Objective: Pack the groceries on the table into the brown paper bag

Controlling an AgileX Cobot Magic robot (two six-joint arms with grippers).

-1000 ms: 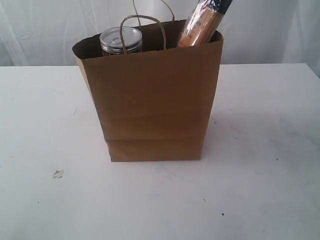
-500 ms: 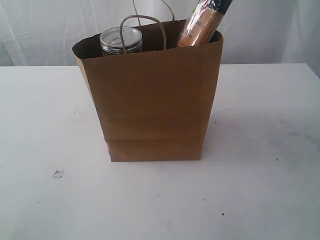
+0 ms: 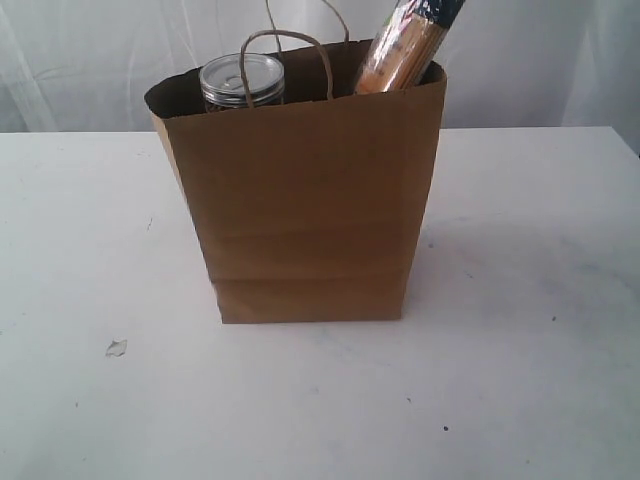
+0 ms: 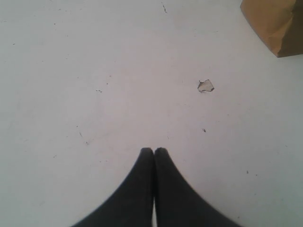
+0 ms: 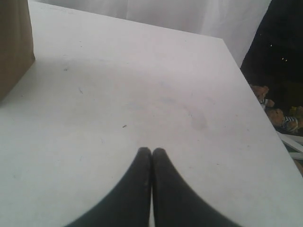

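The brown paper bag [image 3: 305, 200] stands upright in the middle of the white table [image 3: 520, 380]. A clear jar [image 3: 243, 82] shows above the bag's rim on the left. The long spaghetti packet [image 3: 405, 45] leans out of the bag at the right. Any other groceries are hidden. A corner of the bag [image 4: 277, 23] shows in the left wrist view, and an edge of the bag [image 5: 14, 42] in the right wrist view. My left gripper [image 4: 154, 151] is shut with nothing in it, over bare table. My right gripper [image 5: 152, 150] is also shut and empty. Neither arm appears in the exterior view.
A small torn scrap [image 3: 116, 348] lies on the table left of the bag, and the scrap [image 4: 205, 86] also shows ahead of the left gripper. The table's right edge [image 5: 265, 118] drops off to a dark area with clutter. A white curtain [image 3: 90, 60] hangs behind.
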